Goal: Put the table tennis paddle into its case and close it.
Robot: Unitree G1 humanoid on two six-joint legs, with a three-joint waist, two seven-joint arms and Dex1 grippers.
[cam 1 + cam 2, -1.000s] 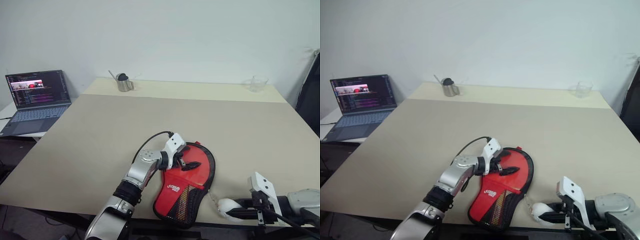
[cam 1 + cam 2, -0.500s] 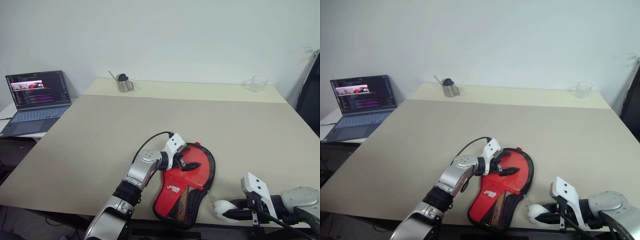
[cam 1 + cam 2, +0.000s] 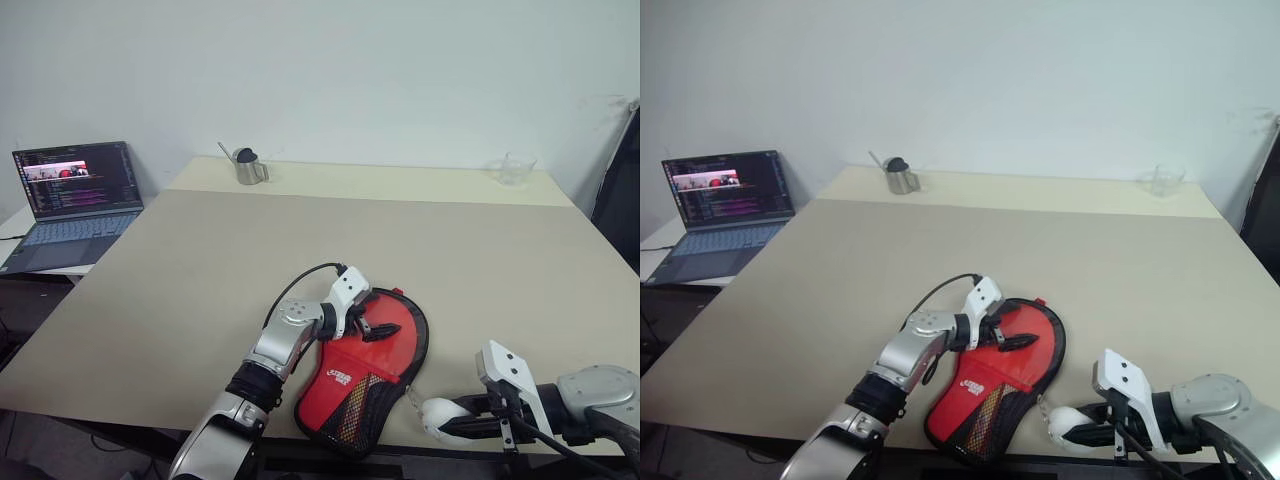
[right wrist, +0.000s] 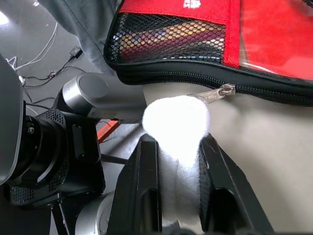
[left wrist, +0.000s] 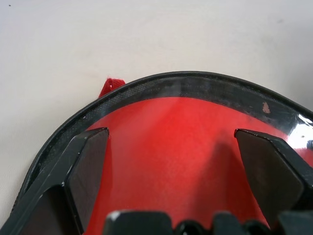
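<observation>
Right wrist view: the right gripper (image 4: 178,147) has its two black fingers clamped on a white fluffy tag, and that tag hangs from the metal zip pull (image 4: 213,94) on the black edge of the case (image 4: 171,73). The zip looks closed along the stretch that shows beyond the pull, so my judgement is that the step in hand is running the zip round to shut the case.

To do it well, the pull should be drawn along the line of the zip, not away from it, with the tag kept taut and the grip firm, since the soft tag could slip out.

The left gripper (image 3: 372,323) rests on the clear red face of the case with its fingers spread wide apart, pinning it to the bench (image 3: 300,230); that pressure should hold while the zip runs, or the case will swing.

The case lies at the near edge of the bench, between the two arms. Its long axis runs from the rounded head, pointing away from the robot and slightly right, to the narrow mesh end (image 3: 350,415), pointing at the near edge. The table tennis paddle (image 5: 181,142) shows red through the clear side.
</observation>
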